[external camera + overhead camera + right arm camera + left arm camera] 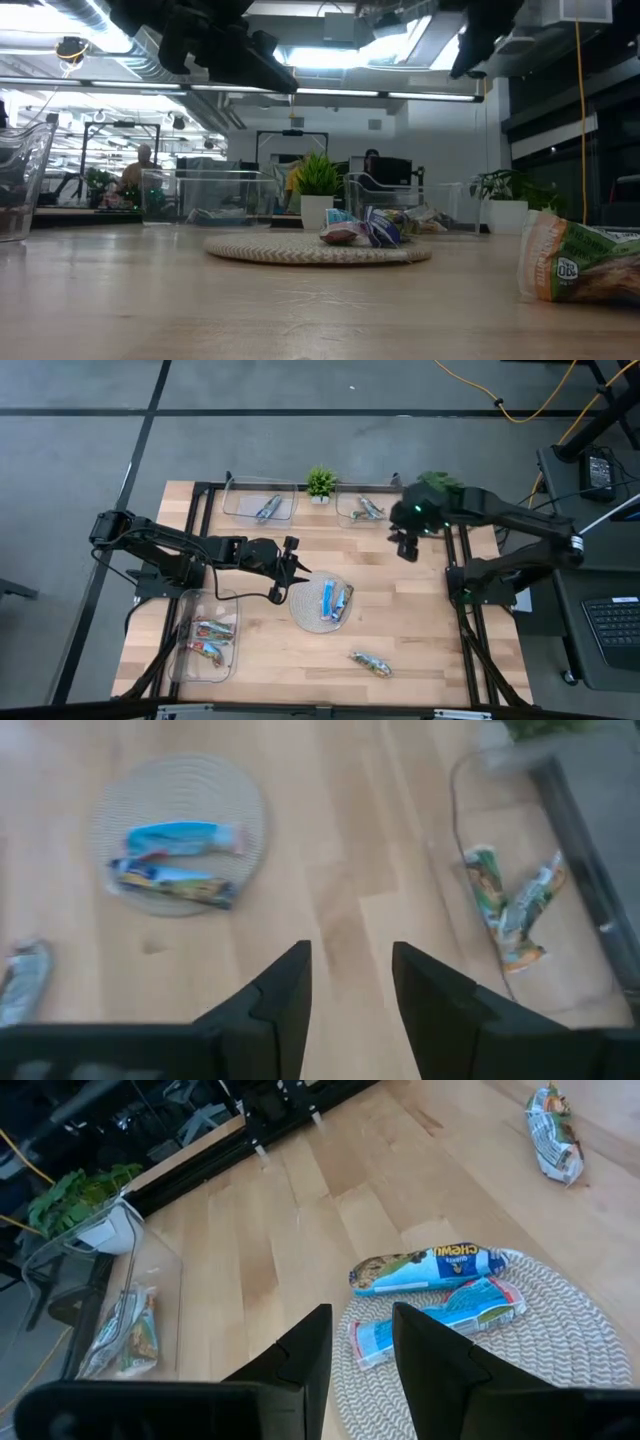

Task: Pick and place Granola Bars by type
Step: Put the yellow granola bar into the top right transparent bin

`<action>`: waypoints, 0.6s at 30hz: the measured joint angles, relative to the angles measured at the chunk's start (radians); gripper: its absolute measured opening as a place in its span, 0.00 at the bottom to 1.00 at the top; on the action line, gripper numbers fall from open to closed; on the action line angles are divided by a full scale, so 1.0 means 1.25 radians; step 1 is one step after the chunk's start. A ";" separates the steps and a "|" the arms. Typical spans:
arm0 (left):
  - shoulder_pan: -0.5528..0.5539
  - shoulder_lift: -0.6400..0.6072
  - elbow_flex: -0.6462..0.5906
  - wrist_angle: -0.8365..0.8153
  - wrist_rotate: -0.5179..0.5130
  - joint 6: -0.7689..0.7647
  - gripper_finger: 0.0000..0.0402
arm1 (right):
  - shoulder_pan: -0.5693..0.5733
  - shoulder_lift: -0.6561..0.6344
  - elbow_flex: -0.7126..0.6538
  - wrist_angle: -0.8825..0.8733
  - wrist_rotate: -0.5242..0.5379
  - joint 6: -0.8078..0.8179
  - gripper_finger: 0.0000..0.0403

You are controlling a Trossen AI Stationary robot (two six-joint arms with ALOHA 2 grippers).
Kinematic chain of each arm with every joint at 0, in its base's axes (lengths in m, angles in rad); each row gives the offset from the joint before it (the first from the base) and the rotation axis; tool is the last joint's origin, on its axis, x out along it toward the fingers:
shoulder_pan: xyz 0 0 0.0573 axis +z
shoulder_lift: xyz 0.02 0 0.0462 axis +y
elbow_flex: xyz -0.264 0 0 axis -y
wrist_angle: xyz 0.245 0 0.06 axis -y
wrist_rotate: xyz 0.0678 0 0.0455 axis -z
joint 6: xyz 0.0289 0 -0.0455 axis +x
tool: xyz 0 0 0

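Note:
Two blue-wrapped granola bars point(336, 600) lie side by side on a round woven mat point(305, 605); the left wrist view shows them too point(430, 1270) point(445, 1312). One green bar point(370, 663) lies on the bare table near the near edge. My left gripper point(292, 555) hovers open above the mat's far left edge point(360, 1348). My right gripper point(405, 546) hangs open in the air next to the far right tray, above bare table point(350, 982). Neither gripper holds anything.
A clear tray point(262, 505) at the far edge holds blue/silver bars, and the tray to its right point(362, 510) holds green ones point(510, 905). Another tray point(205, 638) at the near left holds red bars. A small potted plant point(320, 482) stands between the far trays.

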 joint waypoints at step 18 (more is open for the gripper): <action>0.000 -0.023 0.000 0.104 -0.001 -0.045 0.25 | 0.408 -0.035 0.000 -0.011 0.201 0.216 0.36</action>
